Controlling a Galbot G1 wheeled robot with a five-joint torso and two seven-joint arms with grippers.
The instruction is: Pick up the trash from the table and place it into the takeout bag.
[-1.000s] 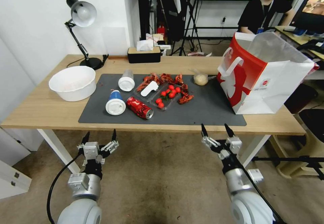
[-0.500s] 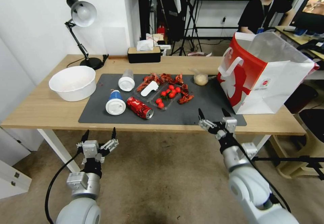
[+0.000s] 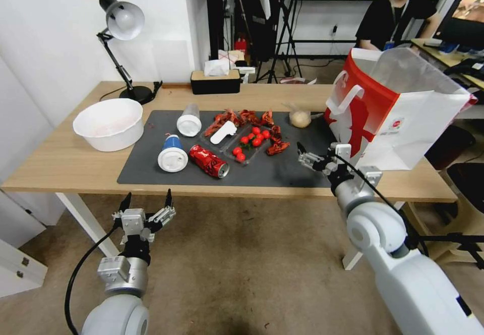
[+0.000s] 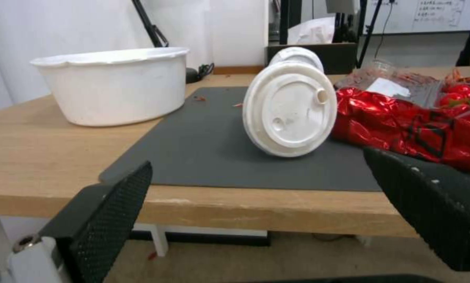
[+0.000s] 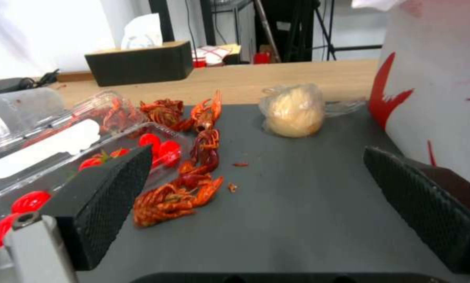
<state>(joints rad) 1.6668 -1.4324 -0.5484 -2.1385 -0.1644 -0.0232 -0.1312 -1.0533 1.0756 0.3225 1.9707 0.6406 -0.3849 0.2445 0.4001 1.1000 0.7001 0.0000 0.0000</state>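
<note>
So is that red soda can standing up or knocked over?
Knocked over. The red soda can lies on its side on the dark mat, its top end facing the table's near edge.

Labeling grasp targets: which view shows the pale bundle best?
Right wrist view: the bundle sits large and unblocked on the mat, ahead between the open right claw fingers, beside the bag. Head view shows it small and far off. Left wrist view faces the cup lid instead.

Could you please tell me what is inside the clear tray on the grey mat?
The clear tray holds red cherry tomatoes; a white label sits on its open lid. Anything beneath the tomatoes is hidden.
</note>
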